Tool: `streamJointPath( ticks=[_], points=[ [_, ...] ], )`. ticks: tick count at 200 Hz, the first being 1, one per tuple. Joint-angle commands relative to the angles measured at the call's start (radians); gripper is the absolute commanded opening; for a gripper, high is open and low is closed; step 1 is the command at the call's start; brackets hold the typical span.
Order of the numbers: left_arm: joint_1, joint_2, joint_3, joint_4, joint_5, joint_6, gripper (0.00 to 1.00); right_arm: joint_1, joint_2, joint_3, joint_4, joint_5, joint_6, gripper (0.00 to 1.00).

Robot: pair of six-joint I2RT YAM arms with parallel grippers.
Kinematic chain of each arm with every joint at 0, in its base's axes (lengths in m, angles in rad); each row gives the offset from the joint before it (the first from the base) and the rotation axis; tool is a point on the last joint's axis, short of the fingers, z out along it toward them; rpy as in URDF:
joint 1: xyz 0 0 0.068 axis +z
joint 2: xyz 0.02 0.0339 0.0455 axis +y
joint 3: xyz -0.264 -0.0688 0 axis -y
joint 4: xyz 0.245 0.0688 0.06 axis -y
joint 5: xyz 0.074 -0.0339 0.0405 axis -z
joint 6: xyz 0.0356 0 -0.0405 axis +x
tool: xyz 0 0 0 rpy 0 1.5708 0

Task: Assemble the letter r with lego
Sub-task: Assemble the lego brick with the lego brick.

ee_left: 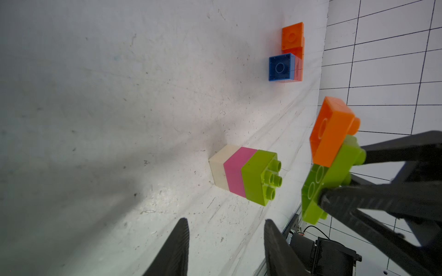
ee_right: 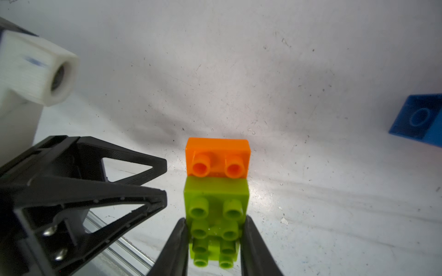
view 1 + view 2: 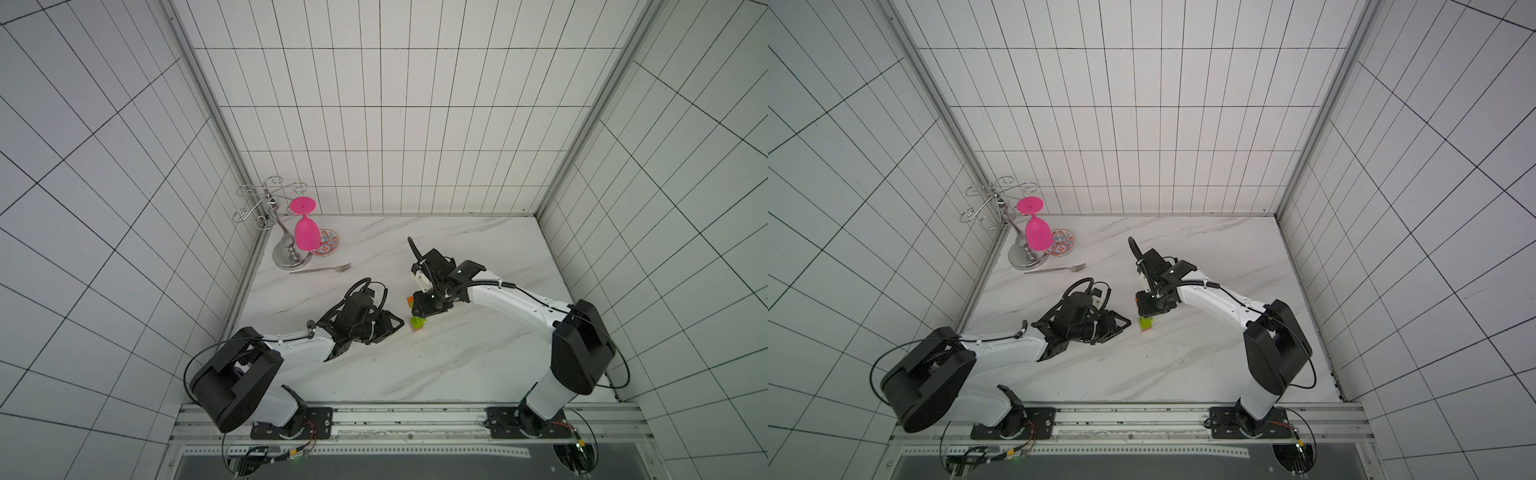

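Near the middle of the marble surface (image 3: 457, 374), both top views show the left end effector (image 3: 397, 323) just beside a cream-pink-lime stack (image 3: 417, 325), the right end effector (image 3: 428, 309) close by, hiding its load; bare room lies toward the front rail (image 3: 415, 409). Left wrist view shows what those hide: a lime-and-orange piece (image 1: 330, 155) held clear of the stack; also a blue-and-orange pair (image 1: 285, 59) well apart, and left fingers (image 1: 174, 251) spread, empty. Right wrist view shows black jaws clamped on that piece's lime half.
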Motion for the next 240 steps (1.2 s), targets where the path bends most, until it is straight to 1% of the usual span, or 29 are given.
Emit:
streamJointPath(
  ticks=[1,79,174,189,218,240],
  points=[
    [-0.004,0.044,-0.013,0.1,0.017,-0.043,0.43,0.0,0.026,-0.004,0.025,-0.024,-0.019,0.0],
    [-0.007,0.152,-0.006,0.192,0.058,-0.084,0.43,0.021,0.062,0.021,-0.008,0.05,-0.037,0.0],
    [-0.006,0.189,0.014,0.186,0.073,-0.084,0.43,0.041,0.09,0.043,-0.007,0.05,-0.06,0.0],
    [-0.006,0.188,0.011,0.186,0.07,-0.088,0.42,0.041,0.088,0.054,-0.046,0.054,-0.066,0.0],
    [-0.006,0.166,-0.001,0.186,0.048,-0.095,0.42,0.041,0.072,0.087,-0.068,0.038,-0.13,0.0],
    [-0.006,0.168,0.001,0.186,0.045,-0.096,0.42,0.041,0.095,0.124,-0.102,0.025,-0.19,0.0]
  ],
)
